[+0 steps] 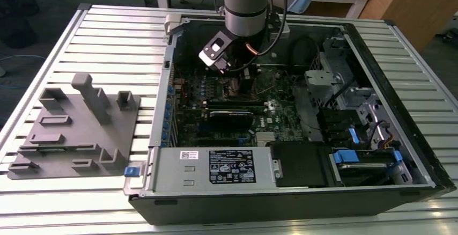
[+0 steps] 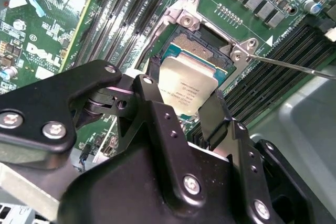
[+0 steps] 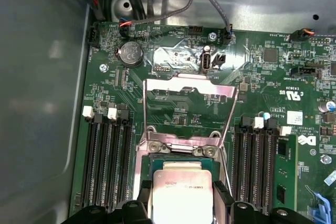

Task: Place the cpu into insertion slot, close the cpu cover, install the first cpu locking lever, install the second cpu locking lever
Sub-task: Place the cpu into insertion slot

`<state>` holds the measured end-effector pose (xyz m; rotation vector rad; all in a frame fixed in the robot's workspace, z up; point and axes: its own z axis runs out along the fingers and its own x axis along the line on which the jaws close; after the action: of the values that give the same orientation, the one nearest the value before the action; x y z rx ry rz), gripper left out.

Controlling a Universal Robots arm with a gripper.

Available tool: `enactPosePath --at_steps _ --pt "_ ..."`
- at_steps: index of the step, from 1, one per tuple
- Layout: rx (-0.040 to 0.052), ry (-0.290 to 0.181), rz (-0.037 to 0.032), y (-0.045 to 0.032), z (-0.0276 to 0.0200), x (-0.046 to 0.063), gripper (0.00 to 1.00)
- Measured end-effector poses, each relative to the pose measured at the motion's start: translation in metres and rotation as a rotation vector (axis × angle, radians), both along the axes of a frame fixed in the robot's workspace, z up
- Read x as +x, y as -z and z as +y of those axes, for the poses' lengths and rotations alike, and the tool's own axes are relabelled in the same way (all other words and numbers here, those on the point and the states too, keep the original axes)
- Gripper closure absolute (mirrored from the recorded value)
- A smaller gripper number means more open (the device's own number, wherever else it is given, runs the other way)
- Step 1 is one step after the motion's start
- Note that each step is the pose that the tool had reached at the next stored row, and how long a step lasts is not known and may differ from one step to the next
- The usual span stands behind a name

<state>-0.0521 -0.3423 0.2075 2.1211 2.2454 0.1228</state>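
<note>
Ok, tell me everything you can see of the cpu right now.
The cpu is a flat square chip with a pale silvery metal top, fine print and a green edge. The gripper holds it by two opposite sides, over the open socket, whose gold contacts show beyond it. It is not seated.

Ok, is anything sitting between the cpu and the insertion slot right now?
Nothing visible. The claw holds the cpu over the insertion slot, whose contacts lie bare. The cpu cover is swung open, away from the slot, and the lever wires stand clear of it.
</note>
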Motion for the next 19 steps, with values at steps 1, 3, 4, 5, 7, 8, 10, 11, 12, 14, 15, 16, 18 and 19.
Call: enactPosePath --at_steps 1,3,4,5,7,8,10,11,12,14,15,16,18,19 --pt "0.0 0.0 0.0 0.0006 0.0001 -0.0002 0.46" --pt "-0.0006 0.0 0.0002 0.0022 0.0002 -0.0002 0.46" --pt "-0.0007 0.0 0.0002 0.0027 0.0002 -0.0003 0.46" --pt "-0.0009 0.0 0.0003 0.0027 0.0002 -0.0003 0.46" --pt "-0.0009 0.0 0.0003 0.0028 0.0002 -0.0003 0.46" --pt "-0.0005 0.0 0.0 0.0034 0.0003 -0.0003 0.46" --pt "-0.0008 0.0 0.0002 0.0042 0.0002 -0.0003 0.46" --pt "-0.001 0.0 0.0003 0.0042 0.0002 -0.0003 0.46" --pt "-0.0011 0.0 0.0003 0.0043 0.0002 -0.0003 0.46" --pt "-0.0008 0.0 0.0001 0.0047 0.0002 -0.0003 0.46" --pt "-0.0006 0.0 0.0 0.005 0.0003 -0.0003 0.46" --pt "-0.0007 0.006 0.0 0.0053 0.0003 -0.0002 0.46" --pt "-0.0009 0.025 0.0003 0.0058 0.0002 -0.0003 0.46" --pt "-0.001 0.034 0.0003 0.0059 0.0002 -0.0003 0.46"
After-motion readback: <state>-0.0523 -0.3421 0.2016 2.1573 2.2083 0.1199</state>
